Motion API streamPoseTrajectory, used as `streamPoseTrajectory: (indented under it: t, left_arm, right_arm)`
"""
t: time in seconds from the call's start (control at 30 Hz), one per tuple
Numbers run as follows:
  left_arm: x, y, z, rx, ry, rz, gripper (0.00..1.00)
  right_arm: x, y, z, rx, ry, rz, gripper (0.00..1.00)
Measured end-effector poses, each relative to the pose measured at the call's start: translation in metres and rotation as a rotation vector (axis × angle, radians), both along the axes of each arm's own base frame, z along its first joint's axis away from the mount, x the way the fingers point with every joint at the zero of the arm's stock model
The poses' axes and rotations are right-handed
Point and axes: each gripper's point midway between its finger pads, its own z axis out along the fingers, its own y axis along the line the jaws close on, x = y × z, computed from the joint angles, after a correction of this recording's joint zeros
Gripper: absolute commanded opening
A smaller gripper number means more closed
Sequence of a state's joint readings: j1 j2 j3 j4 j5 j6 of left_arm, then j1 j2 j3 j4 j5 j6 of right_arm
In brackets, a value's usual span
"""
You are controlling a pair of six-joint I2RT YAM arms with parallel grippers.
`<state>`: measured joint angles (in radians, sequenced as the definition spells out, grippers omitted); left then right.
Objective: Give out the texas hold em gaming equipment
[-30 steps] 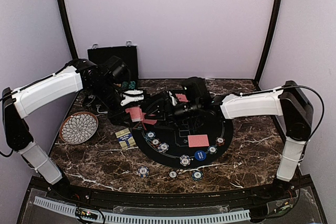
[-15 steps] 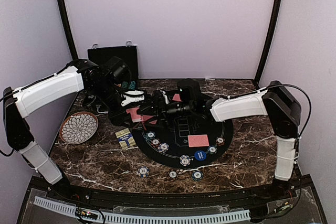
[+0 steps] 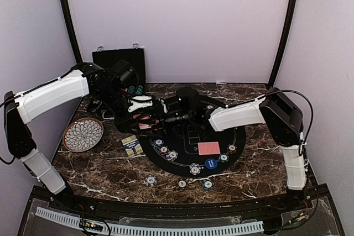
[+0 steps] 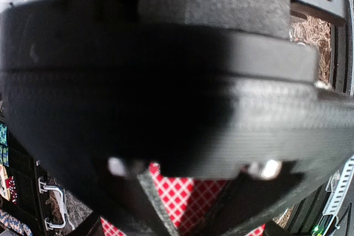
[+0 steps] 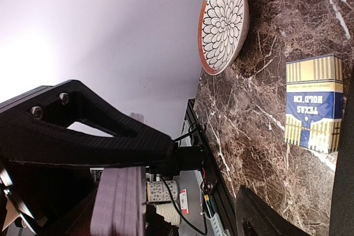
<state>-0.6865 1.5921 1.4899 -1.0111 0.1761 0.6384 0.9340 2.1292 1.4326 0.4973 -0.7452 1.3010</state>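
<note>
My left gripper [image 3: 141,113] is shut on a stack of red-backed cards [image 4: 180,189], held above the table's left-centre; a sliver of red shows under it in the top view [image 3: 145,126]. In the left wrist view, the right gripper's black body blocks most of the picture. My right gripper [image 3: 159,115] is open, right against the left gripper and the cards. In the right wrist view, its fingers [image 5: 117,205] stand wide apart with the edge of the card stack showing between them. One red card [image 3: 209,148], a blue button disc [image 3: 211,163] and several chips [image 3: 172,155] lie on the round black mat [image 3: 238,134].
Three chips [image 3: 182,183] lie on the marble in front of the mat. A card box [image 3: 130,143] [image 5: 313,103] and a petal-patterned plate [image 3: 83,134] [image 5: 223,21] sit left. The black case [image 3: 119,59] stands at the back left.
My right arm has swung left across the mat until its gripper meets the left gripper and the cards. The left arm has barely moved.
</note>
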Motion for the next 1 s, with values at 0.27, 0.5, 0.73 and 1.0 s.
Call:
streamPoseTrajectory:
  t: [0.27,0.5,0.73,1.0]
  left_arm:
    - [0.001,0.000,-0.002,0.008,0.002,0.001,0.07]
    - [0.001,-0.002,-0.002,0.002,-0.004,-0.004,0.07]
    - [0.001,-0.001,-0.004,0.009,-0.003,-0.002,0.07]
    - [0.001,-0.001,-0.004,0.009,-0.004,-0.001,0.07]
  right_arm:
    - [0.006,-0.005,-0.004,-0.004,0.006,-0.019,0.69]
    - [0.009,-0.023,-0.001,-0.030,-0.037,-0.041,0.58]
    - [0.010,-0.031,0.006,-0.056,-0.071,-0.046,0.42]
    - [0.012,-0.044,0.014,-0.072,-0.074,-0.064,0.25]
